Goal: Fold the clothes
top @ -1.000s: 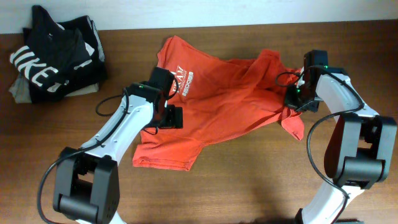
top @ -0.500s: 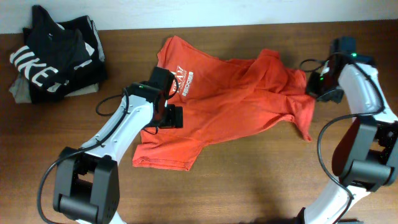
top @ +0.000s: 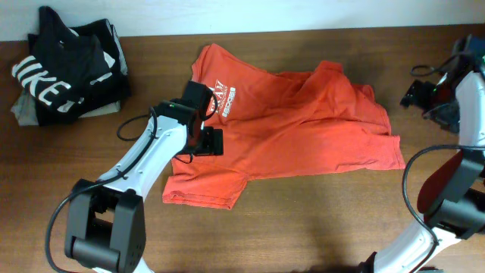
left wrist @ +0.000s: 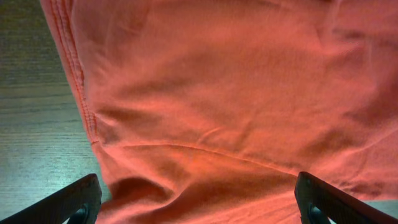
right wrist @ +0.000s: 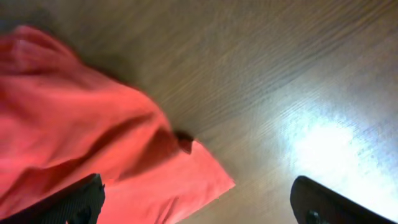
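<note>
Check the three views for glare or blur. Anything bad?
Right wrist: blown-out glare patch on the table, and the T-shirt looks blurred. Left wrist: soft focus, T-shirt fills most of the frame, no glare. Overhead: sharp and evenly lit, right arm cropped by the frame edge.

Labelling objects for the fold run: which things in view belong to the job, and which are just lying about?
Job:
- red-orange T-shirt with white chest lettering

Lying about:
- black shirt with large white letters
- grey-olive garment showing from beneath it
</note>
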{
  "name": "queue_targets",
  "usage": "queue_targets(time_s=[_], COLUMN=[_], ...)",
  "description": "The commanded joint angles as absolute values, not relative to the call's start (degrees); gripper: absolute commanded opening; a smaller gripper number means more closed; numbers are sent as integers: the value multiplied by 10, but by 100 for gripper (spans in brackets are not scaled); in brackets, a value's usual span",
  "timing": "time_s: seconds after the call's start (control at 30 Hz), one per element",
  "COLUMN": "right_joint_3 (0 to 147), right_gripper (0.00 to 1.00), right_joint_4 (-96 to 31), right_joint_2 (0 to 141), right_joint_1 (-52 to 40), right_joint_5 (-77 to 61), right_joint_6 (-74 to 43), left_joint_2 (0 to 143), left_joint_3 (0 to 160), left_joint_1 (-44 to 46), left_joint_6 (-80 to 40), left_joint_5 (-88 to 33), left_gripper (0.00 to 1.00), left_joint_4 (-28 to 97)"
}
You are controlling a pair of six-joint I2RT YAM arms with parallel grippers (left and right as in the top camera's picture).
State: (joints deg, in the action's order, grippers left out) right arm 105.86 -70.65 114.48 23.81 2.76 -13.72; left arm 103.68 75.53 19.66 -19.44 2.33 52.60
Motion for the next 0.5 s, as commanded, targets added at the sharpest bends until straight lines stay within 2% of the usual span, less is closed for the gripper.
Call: queue_targets(time_s=[0.0,0.2,0.47], right_joint_3=[1120,1127,1127], right_gripper=[99,99,98], right_joint_4=[-753,-818,-818], right_joint_2=[1139,1139,1139], right_joint_1=[236,218,117], right_joint_5=[-36,-138,-83], right_joint_6=[-144,-135,-136], left_joint_2=[1042,1042,1042], left_joint_3=[750,750,750], left_joint_1=[199,199,199], left_joint_6=[-188,-188,-188], left_joint_5=[23,23,23], left_gripper=[99,99,99], left_joint_4=[525,519,518])
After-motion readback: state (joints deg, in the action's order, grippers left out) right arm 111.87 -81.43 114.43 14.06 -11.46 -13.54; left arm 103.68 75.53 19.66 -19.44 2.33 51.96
